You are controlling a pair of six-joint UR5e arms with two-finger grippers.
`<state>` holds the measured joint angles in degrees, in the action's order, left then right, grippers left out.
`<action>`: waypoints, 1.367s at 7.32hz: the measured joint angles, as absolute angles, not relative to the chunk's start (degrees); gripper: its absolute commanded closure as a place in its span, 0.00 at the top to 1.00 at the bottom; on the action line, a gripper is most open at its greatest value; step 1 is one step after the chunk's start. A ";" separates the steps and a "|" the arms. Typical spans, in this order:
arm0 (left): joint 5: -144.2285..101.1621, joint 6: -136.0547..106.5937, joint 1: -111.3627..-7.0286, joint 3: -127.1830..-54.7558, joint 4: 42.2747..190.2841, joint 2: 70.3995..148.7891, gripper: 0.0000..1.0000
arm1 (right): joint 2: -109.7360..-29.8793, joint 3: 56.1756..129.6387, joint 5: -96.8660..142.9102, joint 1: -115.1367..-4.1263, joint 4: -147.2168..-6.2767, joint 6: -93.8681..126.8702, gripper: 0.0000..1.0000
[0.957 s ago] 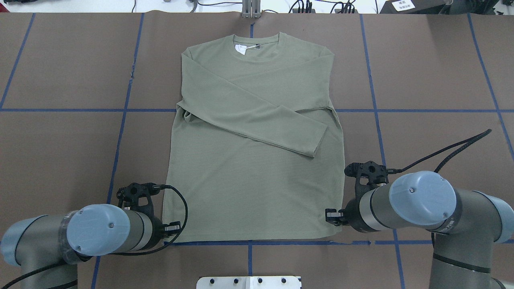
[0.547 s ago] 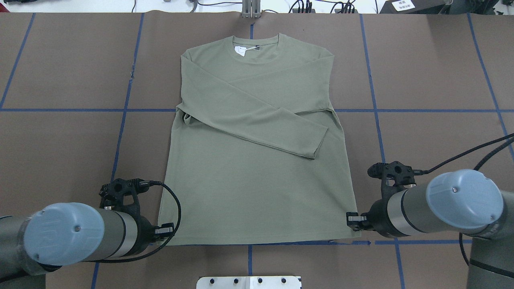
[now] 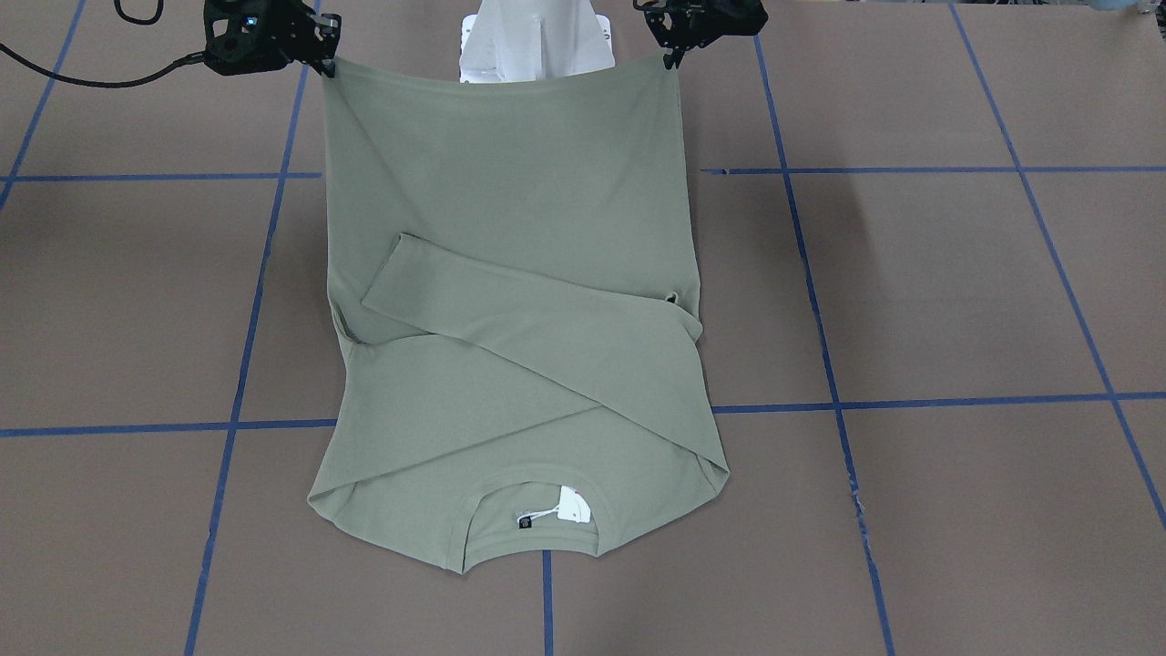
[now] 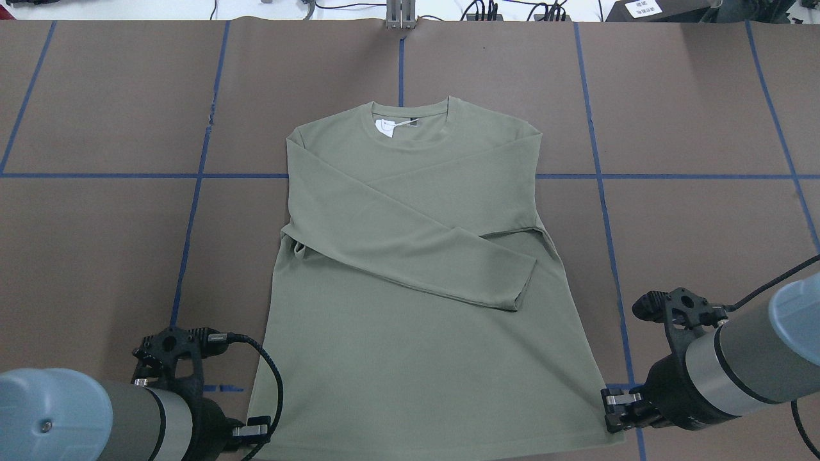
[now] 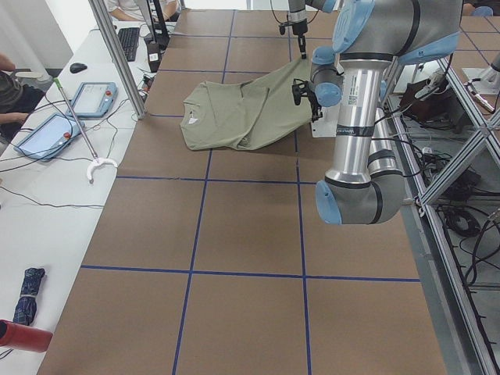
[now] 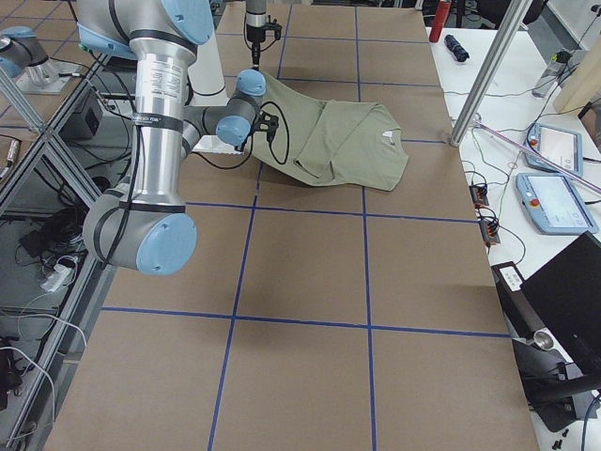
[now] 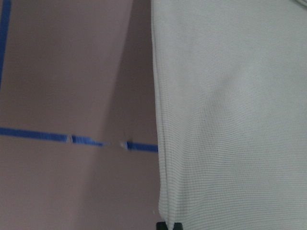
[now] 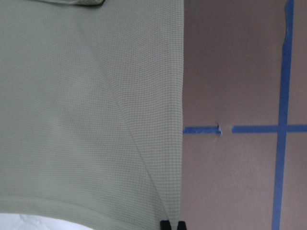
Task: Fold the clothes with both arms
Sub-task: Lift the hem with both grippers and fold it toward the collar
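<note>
— Overhead exterior: seeing, on the brown table [image 4: 96, 256], one sage-green shirt [image 4: 410, 358] lying with the collar pointing away from the robot.
— Gripping how?
— Pinching the near hem's left corner with the left gripper [image 4: 256, 430], the right corner with the right gripper [image 4: 612, 410]; clamping fingers [image 7: 163, 225] tight on cloth, holding that hem raised.
— Counting?
— Tallying one shirt, two arms [image 4: 756, 365], two crossed sleeves [image 4: 416, 256], two grippers, one white tag [image 4: 384, 127].

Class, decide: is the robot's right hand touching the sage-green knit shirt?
Touching. In the right wrist-mounted view, the right hand pinches the sage-green long-sleeved knit shirt at its hem corner; the front-facing view shows that corner lifted.
</note>
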<state>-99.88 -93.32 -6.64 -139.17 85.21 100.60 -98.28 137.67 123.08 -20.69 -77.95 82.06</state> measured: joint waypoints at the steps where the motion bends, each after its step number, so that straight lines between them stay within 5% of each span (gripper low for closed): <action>1: -100.04 -93.91 -6.00 -139.70 85.12 100.82 0.00 | -98.30 137.51 124.37 -21.79 -77.96 81.74 0.00; 6: -105.43 -85.30 -24.58 -136.39 84.95 106.26 0.00 | -88.77 128.29 123.68 -39.77 -77.95 73.43 0.00; 10: -108.22 -78.92 -39.91 -119.11 86.62 116.32 0.00 | -70.52 110.59 123.19 -48.86 -77.98 71.54 0.00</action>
